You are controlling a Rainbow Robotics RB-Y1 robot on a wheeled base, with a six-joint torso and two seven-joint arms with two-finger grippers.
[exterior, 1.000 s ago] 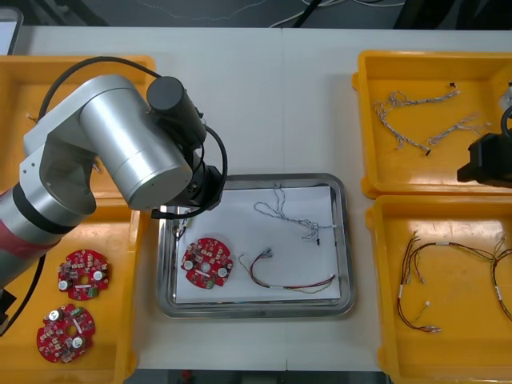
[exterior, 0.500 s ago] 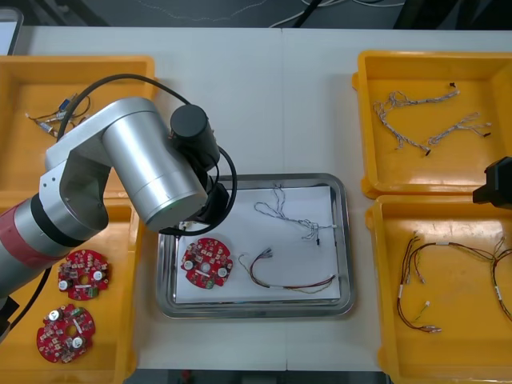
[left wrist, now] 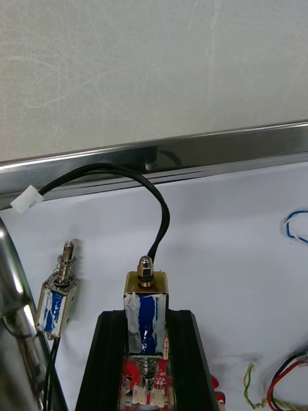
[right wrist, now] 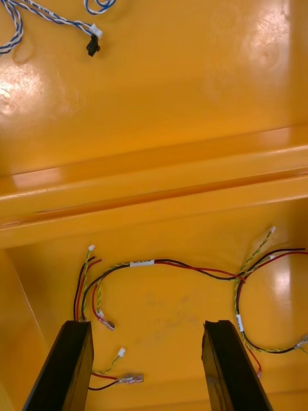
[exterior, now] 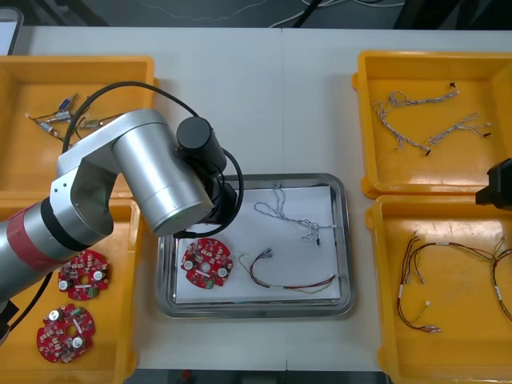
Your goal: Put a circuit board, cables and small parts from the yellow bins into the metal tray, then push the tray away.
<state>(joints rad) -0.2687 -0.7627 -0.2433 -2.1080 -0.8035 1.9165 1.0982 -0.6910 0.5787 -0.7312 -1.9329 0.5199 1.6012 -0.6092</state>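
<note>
The metal tray [exterior: 346, 240], white inside, holds a round red circuit board [exterior: 207, 262], a twisted blue and white cable [exterior: 292, 212] and a red and yellow cable [exterior: 288, 276]. My left arm [exterior: 152, 172] reaches over the tray's left end. In the left wrist view my left gripper [left wrist: 146, 318] is shut on a small metal part [left wrist: 146, 298] with blue tape and a black lead, held above the board [left wrist: 146, 388]. A second small metal part [left wrist: 58, 298] lies on the white floor beside it. My right gripper [right wrist: 151, 366] hangs open over red and yellow cables [right wrist: 167, 266] in the near right bin.
The far left yellow bin [exterior: 24, 168] holds small metal parts [exterior: 56, 120]. Two more boards [exterior: 84, 274] lie in the near left bin. Blue and white cables [exterior: 424, 120] lie in the far right bin, red and yellow ones [exterior: 432, 280] in the near right bin.
My left arm has shifted right and nearer over the tray's left end. My right arm has drawn back toward the right edge.
</note>
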